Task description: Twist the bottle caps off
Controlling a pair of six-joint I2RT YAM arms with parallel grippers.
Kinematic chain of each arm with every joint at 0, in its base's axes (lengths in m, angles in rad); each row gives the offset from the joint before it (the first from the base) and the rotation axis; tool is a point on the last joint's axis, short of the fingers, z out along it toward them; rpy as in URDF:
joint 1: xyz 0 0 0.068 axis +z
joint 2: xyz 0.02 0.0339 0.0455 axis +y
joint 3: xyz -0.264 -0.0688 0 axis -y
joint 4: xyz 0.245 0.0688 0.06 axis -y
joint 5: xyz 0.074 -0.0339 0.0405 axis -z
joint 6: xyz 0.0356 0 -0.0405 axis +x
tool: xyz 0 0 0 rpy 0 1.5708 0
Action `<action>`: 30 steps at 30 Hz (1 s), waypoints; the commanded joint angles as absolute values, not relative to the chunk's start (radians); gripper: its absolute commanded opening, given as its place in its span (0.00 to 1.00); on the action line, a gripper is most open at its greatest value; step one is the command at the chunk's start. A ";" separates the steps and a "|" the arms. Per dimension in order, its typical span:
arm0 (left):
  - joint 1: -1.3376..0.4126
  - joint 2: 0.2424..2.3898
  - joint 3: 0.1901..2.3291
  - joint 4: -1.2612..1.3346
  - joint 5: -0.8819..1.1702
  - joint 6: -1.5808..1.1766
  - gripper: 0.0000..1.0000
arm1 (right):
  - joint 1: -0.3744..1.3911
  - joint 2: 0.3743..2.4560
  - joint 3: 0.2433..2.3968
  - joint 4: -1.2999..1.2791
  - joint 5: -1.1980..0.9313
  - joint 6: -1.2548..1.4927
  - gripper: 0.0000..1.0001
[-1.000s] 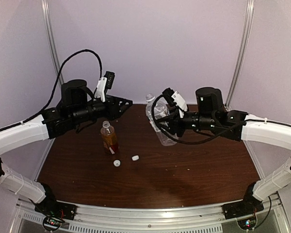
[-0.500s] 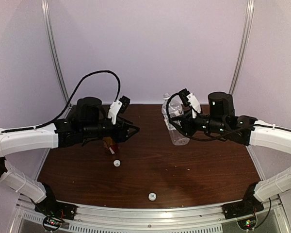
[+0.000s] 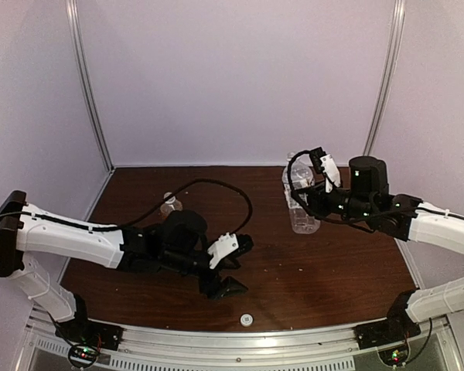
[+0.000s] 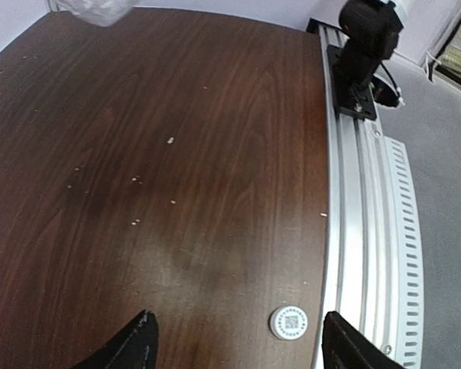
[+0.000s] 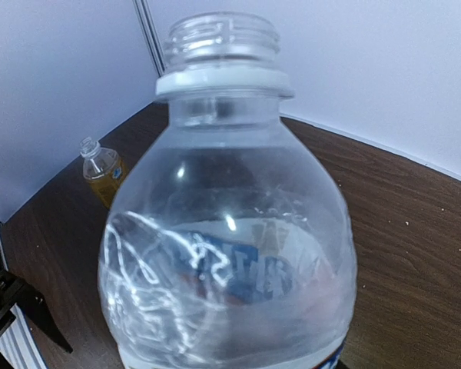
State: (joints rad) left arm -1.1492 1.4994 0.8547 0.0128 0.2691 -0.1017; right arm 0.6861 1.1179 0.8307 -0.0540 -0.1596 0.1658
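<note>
On the dark wood-grain table (image 3: 332, 270), pale specks are scattered over the top. Plain lilac walls (image 3: 232, 77) on three sides, with aluminium uprights (image 3: 89, 85) at the back corners. A silver rail (image 4: 361, 231) runs along the near edge, and the right arm's base (image 4: 361, 46) is bolted to it.

The left arm lies low across the near-left of the table. The left gripper (image 3: 238, 267) is released, its fingers (image 4: 142, 342) spread wide with nothing between them.

One white cap (image 4: 289, 322) lies flat on the table by the near edge, just beside the rail. In the wrist view it sits between the two fingertips, nearer the right-hand one and touching neither.

The right gripper (image 3: 309, 201) is clenched on the clear bottle (image 3: 294, 182) at back right. The bottle is upright with its neck open, a white ring below the thread and a blue label. Can't tell if its base touches the table.

The amber bottle (image 5: 101, 165) stands back left, also uncapped and partly hidden behind the left arm in the top view.
</note>
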 commanded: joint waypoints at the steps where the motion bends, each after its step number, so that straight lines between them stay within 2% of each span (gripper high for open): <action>1: -1.220 1.553 0.866 -0.041 0.262 -0.037 0.75 | 0.664 1.089 0.806 -0.025 -0.136 0.190 0.37; 15: -1.348 1.768 1.028 -0.219 0.154 0.053 0.74 | 0.653 1.067 0.783 -0.028 -0.171 0.206 0.38; 21: -1.369 1.837 1.084 -0.293 0.083 0.069 0.65 | 0.653 1.036 0.771 -0.032 -0.171 0.207 0.38; 30: -1.370 1.874 1.114 -0.312 0.052 0.075 0.57 | 0.653 1.026 0.761 -0.035 -0.185 0.213 0.38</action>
State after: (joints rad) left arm -1.3663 1.8637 1.0817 -0.3016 0.0780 0.0566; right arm 0.6601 1.0439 0.7715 -0.0555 -0.1684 0.1967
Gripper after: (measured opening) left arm 0.581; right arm 0.380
